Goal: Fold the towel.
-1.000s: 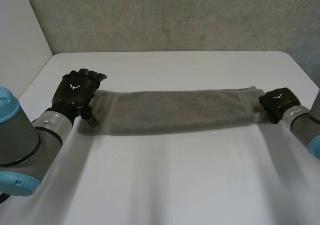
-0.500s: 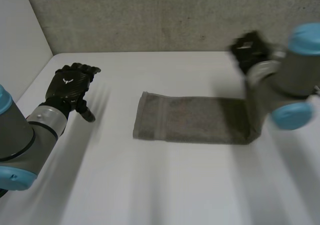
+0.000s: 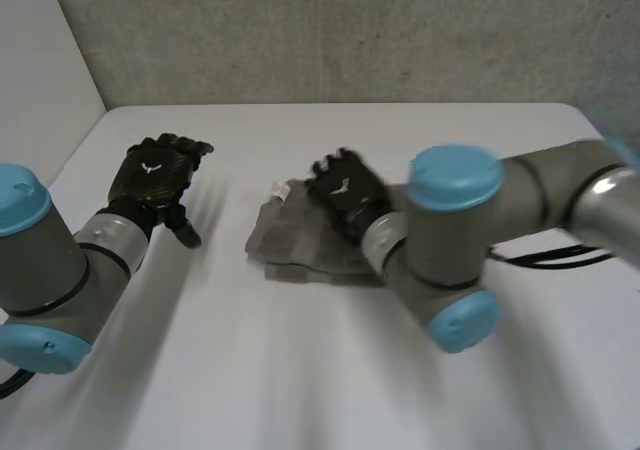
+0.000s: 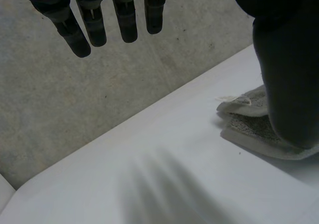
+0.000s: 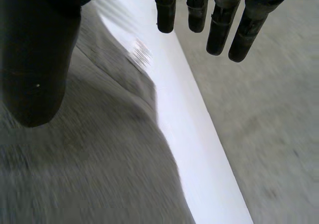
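1. A grey concrete wall (image 3: 300, 30) is standing behind the white desk (image 3: 300, 370); the right arm (image 3: 455, 235) is reaching across the desk and covering the towel's right part in the head view
2. One grey towel (image 3: 290, 245) is showing, with one small white label (image 3: 278, 192) at its far left corner, and two black hands
3. The towel is lying doubled over near the middle of the desk; the right hand (image 3: 345, 195) is sitting over its left half, fingers (image 5: 215, 32) straight and released, pointing past the labelled edge; whether it is touching the cloth I cannot tell
4. The left hand (image 3: 155, 175) is hanging well apart from the towel, to its left, with fingers (image 4: 124, 20) straight and holding nothing
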